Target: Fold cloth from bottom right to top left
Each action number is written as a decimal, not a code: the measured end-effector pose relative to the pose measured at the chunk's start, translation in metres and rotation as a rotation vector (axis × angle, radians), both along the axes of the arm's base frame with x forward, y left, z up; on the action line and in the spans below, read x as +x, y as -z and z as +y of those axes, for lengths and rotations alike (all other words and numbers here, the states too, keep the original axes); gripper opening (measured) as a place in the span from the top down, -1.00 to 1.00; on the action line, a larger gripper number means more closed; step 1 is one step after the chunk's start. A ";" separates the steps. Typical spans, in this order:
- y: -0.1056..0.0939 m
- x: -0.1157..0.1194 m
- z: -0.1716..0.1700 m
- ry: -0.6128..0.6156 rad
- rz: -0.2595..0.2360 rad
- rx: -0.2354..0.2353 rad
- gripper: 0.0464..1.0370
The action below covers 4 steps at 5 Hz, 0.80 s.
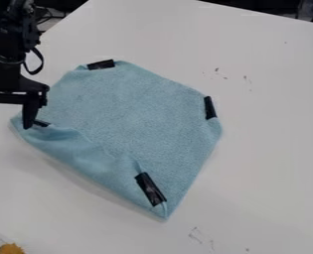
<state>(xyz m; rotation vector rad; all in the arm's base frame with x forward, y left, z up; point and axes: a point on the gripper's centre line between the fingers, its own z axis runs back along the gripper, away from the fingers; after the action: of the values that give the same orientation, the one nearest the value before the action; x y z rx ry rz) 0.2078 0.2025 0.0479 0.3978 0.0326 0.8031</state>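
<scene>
On white table (265,149) | 1 blue cloth (132,109) | 4 black strips (150,189) | 1 tool (7,122), left, spread

A smooth white tabletop (272,124) spreads across most of the view, its far edge slanting down toward the upper right. Small dark scuffs (217,71) mark it at upper right, with fainter scratches (197,235) near the bottom. Beyond the 2 upper edges the room is dark, with thin black cables (50,18) at upper left. The light on the surface is soft and pale.
</scene>
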 end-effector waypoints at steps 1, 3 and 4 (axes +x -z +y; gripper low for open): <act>0.007 -0.002 -0.002 -0.003 0.018 -0.015 -0.93; -0.016 0.003 -0.016 0.043 -0.021 0.042 -0.93; -0.040 0.010 -0.046 0.107 -0.044 0.068 -0.93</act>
<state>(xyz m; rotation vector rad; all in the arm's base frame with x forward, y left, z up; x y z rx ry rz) 0.2179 0.1565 0.0876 0.4426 -0.0572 0.7081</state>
